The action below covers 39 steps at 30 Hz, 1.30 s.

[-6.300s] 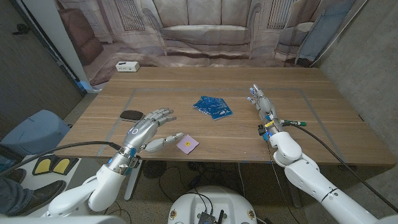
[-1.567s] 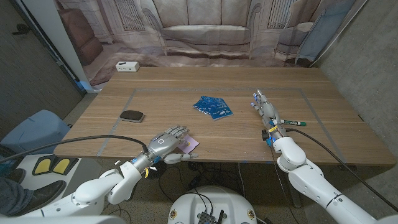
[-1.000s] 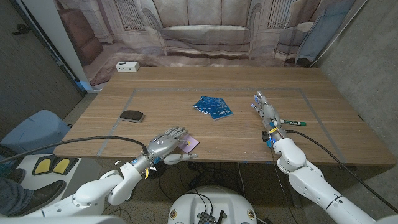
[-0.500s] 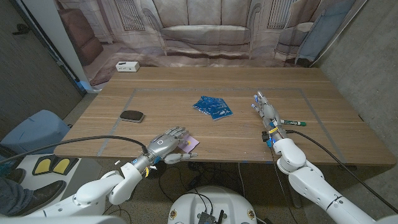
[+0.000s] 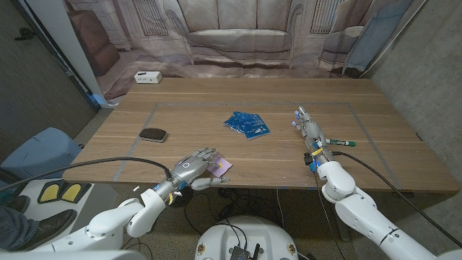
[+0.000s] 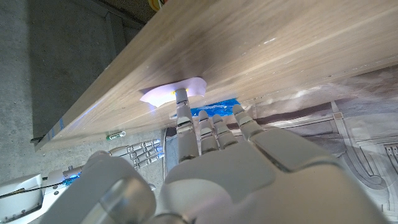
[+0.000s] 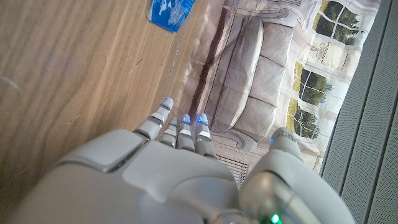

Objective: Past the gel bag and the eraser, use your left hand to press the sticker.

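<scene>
A pale pink sticker lies near the table's front edge; in the left wrist view the sticker is under one fingertip. My left hand sits at the front edge with its fingers reaching onto the sticker, and one fingertip presses it. The blue gel bag lies at the table's middle; the gel bag also appears ahead of my right hand. A black eraser rests at the left. My right hand is held above the table at the right, fingers straight, holding nothing.
A green-capped marker lies just right of my right hand. A small white box sits at the far left corner of the wooden table. A printed backdrop hangs behind the table.
Since 6.3 s ago my left hand came down and right from beside the eraser onto the sticker. Over the last second nothing has visibly moved.
</scene>
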Each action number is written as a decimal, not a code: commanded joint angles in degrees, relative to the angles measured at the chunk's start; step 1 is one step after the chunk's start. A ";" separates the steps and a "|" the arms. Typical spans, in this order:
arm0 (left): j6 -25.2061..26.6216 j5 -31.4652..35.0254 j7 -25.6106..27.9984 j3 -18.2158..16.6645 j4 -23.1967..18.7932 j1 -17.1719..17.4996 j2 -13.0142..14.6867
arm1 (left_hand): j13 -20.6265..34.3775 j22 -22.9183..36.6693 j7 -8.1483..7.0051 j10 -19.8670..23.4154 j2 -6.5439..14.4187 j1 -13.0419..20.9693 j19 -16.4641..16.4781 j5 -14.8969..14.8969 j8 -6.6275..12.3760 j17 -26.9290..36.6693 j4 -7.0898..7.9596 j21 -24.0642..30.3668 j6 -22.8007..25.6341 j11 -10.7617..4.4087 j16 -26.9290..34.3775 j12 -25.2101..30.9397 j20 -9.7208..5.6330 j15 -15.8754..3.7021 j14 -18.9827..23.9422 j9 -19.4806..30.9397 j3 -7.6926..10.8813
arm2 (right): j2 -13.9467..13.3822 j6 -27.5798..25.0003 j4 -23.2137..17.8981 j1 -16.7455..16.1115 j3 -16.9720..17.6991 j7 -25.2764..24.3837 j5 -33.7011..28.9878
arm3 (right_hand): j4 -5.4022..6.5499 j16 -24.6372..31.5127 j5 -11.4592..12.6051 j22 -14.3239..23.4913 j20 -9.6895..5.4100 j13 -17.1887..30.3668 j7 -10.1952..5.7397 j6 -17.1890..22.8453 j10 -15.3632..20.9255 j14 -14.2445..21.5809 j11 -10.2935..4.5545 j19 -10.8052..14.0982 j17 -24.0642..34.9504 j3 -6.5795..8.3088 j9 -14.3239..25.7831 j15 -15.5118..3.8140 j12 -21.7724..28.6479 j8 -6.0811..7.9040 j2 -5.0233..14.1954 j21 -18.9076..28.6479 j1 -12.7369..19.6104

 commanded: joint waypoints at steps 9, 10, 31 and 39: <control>0.41 -0.23 1.02 0.07 0.58 0.09 0.20 | -0.07 0.06 0.40 0.95 0.38 0.83 0.33 0.39 0.35 0.15 -0.19 -0.04 2.05 0.08 0.27 0.49 0.07 -0.13 0.74 0.51 0.07 | 0.11 -0.28 -0.14 0.11 -0.16 -0.10 0.09 | -0.18 0.01 -0.18 0.16 -0.07 0.17 -0.04 0.58 0.07 -0.16 0.10 0.49 0.14 -0.06 0.06 0.41 0.10 -0.11 0.39 -0.17 -0.06; 0.37 -0.25 1.19 0.04 0.65 0.05 0.16 | -0.07 0.06 0.35 0.94 0.40 0.86 0.34 0.39 0.33 0.15 -0.20 -0.04 2.05 0.10 0.25 0.49 0.05 -0.18 0.71 0.51 0.07 | 0.04 -0.23 -0.14 0.06 -0.16 -0.15 -0.09 | -0.18 0.02 -0.18 0.16 -0.07 0.17 -0.04 0.56 0.08 -0.13 0.10 0.49 0.14 -0.06 0.06 0.45 0.10 -0.12 0.39 -0.18 -0.06; 1.20 0.10 6.93 -1.98 0.27 1.18 0.31 | -0.05 0.10 -0.01 2.17 1.09 2.08 1.35 0.32 -0.09 0.14 -0.72 0.23 1.80 -0.03 0.15 0.75 0.05 -0.13 1.11 0.54 0.44 | 0.11 0.08 -0.07 -0.31 0.04 -0.01 0.36 | -0.23 0.10 -0.18 0.16 0.04 0.17 -0.06 0.51 0.19 0.09 0.11 0.71 0.14 -0.18 0.06 0.57 0.13 -0.16 0.41 -0.25 -0.14; 1.26 0.56 7.44 -2.36 0.18 0.88 0.35 | -0.04 0.12 -0.15 2.42 1.33 2.59 1.98 0.26 -0.14 0.14 -0.96 0.41 1.90 0.06 0.23 0.76 -0.10 -0.01 1.57 0.55 0.60 | 0.14 0.16 -0.31 -0.73 0.30 -0.48 0.36 | -0.26 0.11 -0.18 0.17 0.09 0.17 -0.14 0.51 0.19 0.14 0.11 0.75 0.13 -0.22 0.06 0.60 0.12 -0.16 0.42 -0.30 -0.16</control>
